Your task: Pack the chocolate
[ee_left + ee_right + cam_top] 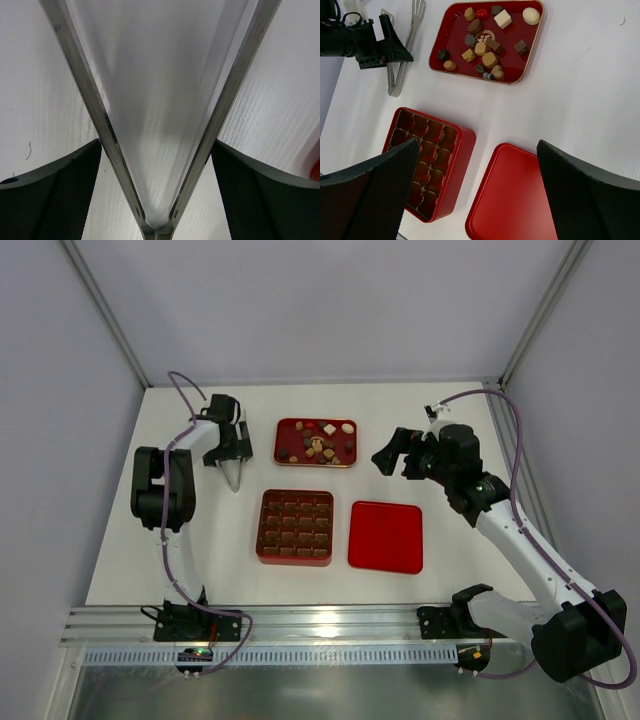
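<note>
While left tool (156, 142) straddles tongs (86, 90), grip unclear | right tool (478, 144) wide, empty

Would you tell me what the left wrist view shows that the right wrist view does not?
Only the left wrist view: no extra object, just a close-up of the left gripper's fingers flanking the two arms of the tongs.
Only the right wrist view: the chocolate on the tray, the gridded box, the lid beside it, and the right gripper's open fingers.
Both: the tongs, the left gripper and the white table.
</note>
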Controlling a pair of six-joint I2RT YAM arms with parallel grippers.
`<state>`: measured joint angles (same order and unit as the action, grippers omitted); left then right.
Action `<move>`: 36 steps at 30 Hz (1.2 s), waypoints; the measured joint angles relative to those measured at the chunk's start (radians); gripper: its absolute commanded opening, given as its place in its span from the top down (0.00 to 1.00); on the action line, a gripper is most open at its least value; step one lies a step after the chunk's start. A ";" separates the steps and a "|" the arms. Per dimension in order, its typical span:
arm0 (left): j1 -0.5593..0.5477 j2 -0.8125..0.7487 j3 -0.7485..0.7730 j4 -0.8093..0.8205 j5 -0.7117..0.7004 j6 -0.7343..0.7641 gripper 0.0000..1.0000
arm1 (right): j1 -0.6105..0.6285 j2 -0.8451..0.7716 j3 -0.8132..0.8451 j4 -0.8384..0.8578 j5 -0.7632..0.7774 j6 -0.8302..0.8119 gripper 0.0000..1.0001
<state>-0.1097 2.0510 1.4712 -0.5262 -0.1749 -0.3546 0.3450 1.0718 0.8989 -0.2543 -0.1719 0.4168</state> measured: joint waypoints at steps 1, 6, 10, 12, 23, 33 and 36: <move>0.000 0.000 0.000 0.001 0.000 0.001 0.12 | 0.000 0.000 0.000 0.000 0.000 0.000 0.00; 0.001 0.001 0.000 0.003 0.001 0.004 0.22 | 0.000 -0.001 -0.009 0.002 0.000 0.001 0.00; 0.001 0.002 0.000 0.005 0.006 0.004 0.31 | 0.000 -0.001 -0.013 0.004 -0.002 0.004 0.00; 0.001 0.002 -0.001 0.005 0.012 0.003 0.38 | 0.000 -0.001 -0.014 0.007 -0.006 0.005 0.00; 0.001 -0.032 -0.002 -0.040 0.019 -0.004 0.48 | 0.000 -0.001 -0.015 0.008 -0.008 0.005 0.00; 0.000 -0.246 0.040 -0.168 -0.004 -0.013 0.50 | 0.000 0.004 -0.015 0.008 -0.008 0.005 0.00; -0.005 -0.284 0.040 -0.203 -0.012 -0.014 0.50 | 0.000 0.011 -0.015 0.009 -0.008 0.005 0.00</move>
<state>-0.1146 1.7668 1.5116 -0.7292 -0.1867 -0.3687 0.3450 1.0832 0.8841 -0.2455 -0.1802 0.4213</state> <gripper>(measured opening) 0.504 0.996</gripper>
